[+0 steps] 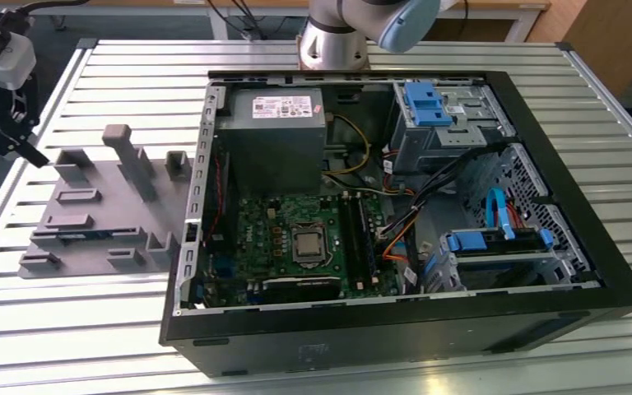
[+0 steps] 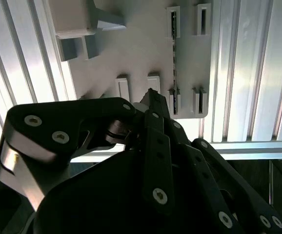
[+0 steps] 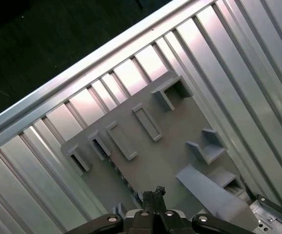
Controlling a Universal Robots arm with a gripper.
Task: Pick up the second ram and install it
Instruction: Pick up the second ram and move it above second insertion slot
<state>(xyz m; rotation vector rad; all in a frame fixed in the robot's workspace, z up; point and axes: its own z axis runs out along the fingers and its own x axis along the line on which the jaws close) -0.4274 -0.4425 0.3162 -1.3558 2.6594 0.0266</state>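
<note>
The second ram point(image 2: 174, 58) is a thin dark stick standing on edge in the slotted holders of a grey fixture plate point(image 1: 96, 247). It also shows in the first wrist view as the ram point(image 3: 117, 170) and in the exterior view as a dark strip point(image 1: 78, 234). My gripper point(image 1: 29, 152) hangs above the table by the plate's edge on the exterior view's left, well above the ram and apart from it. Both wrist views show its black fingertips point(image 3: 153, 193) pressed together with nothing between them, as does the gripper point(image 2: 151, 95).
An open black computer case point(image 1: 404, 329) lies on the slatted metal table point(image 1: 75, 346) to the exterior view's right of the plate. Inside are a green motherboard point(image 1: 272, 239), power supply point(image 1: 272, 123), cables and light-blue drive brackets point(image 1: 426, 103). The arm's base point(image 1: 332, 41) stands behind the case.
</note>
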